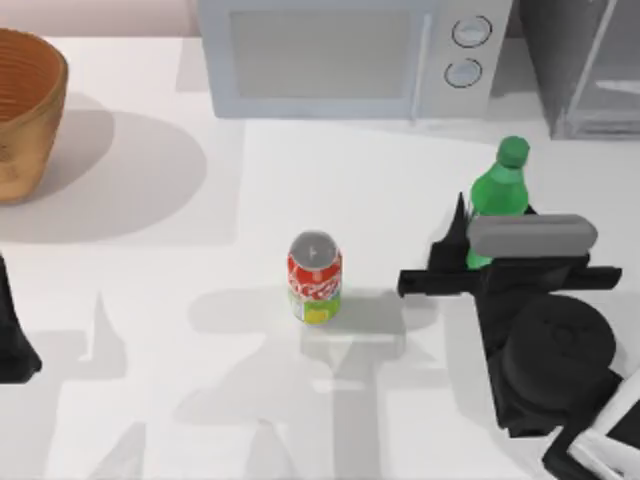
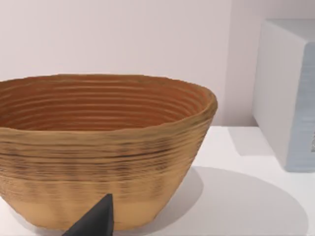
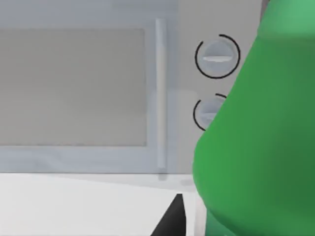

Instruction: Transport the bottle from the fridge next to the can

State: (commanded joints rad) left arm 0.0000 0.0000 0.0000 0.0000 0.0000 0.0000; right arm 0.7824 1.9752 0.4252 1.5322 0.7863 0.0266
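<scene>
The green translucent plastic bottle (image 1: 498, 190), with its green cap and rounded shoulders, stands upright on the white table (image 1: 150, 330) at the top view's right side, in front of the grey boxy fridge (image 1: 585, 60) with its pale glassy door and off the front right corner of the white microwave (image 1: 340, 55) with 2 round knobs. Its long axis is vertical, cap pointing up toward the overhead camera, and I see no tilt in it. The right gripper (image 1: 480, 262) sits at the lower body of the bottle, the dark fingers reaching in from the near side; in the right wrist view the green body (image 3: 251, 147) looms very close beside 1 dark fingertip (image 3: 172, 216), so the bottle seems to lie between the fingers, but I cannot tell whether they are clamped on it or merely set around it. The small red soda can (image 1: 315, 278), silver-topped with a yellow-green lower band, stands upright well apart from the bottle, toward the table's middle. So the coming move runs leftward across the top view and a little nearer the front edge, and the right arm is plainly the nearer one for it. The left gripper (image 2: 93, 221) is parked at the far left, facing the ribbed woven brown basket (image 2: 106, 147); its opening I cannot tell.
</scene>
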